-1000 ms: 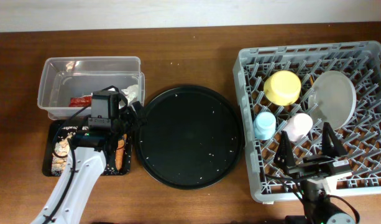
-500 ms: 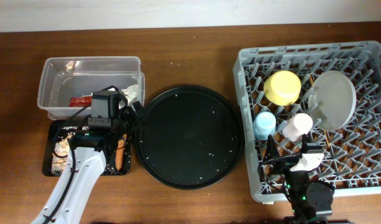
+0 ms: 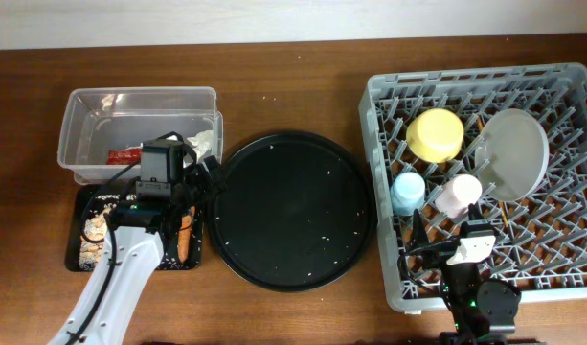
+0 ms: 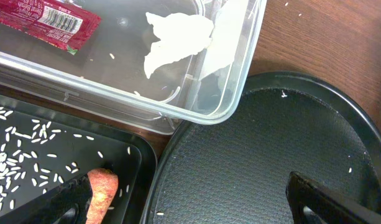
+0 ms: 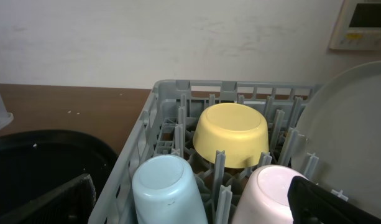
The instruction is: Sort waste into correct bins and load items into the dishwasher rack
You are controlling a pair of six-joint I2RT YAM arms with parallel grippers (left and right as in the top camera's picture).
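The grey dishwasher rack [image 3: 389,105] [image 5: 146,118] holds an upturned yellow bowl [image 3: 435,134] [image 5: 231,134], a light blue cup [image 3: 407,193] [image 5: 168,186], a pale pink cup [image 3: 459,194] [image 5: 271,193] and a leaning plate [image 3: 513,153] [image 5: 352,124]. A brown chopstick tip [image 3: 479,125] shows beside the plate. My right gripper [image 3: 444,247] [image 5: 199,211] is open just in front of the two cups, holding nothing. The clear tub [image 3: 82,101] contains a red wrapper [image 3: 124,154] [image 4: 44,18] and a tissue [image 3: 205,144] [image 4: 174,43]. The shallow black tray [image 3: 78,259] holds a carrot [image 3: 183,235] [image 4: 102,190] and food scraps [image 3: 94,230]. My left gripper [image 3: 199,187] [image 4: 196,208] hangs open and empty above the tub's near right corner.
A large round black tray [image 3: 293,211] [image 4: 271,155], dotted with a few rice grains, lies between the bins and the rack. Brown tabletop runs along the back, below a white wall.
My right gripper has drawn back toward the rack's front edge and shifted left, now facing the two cups. The left arm has not moved.
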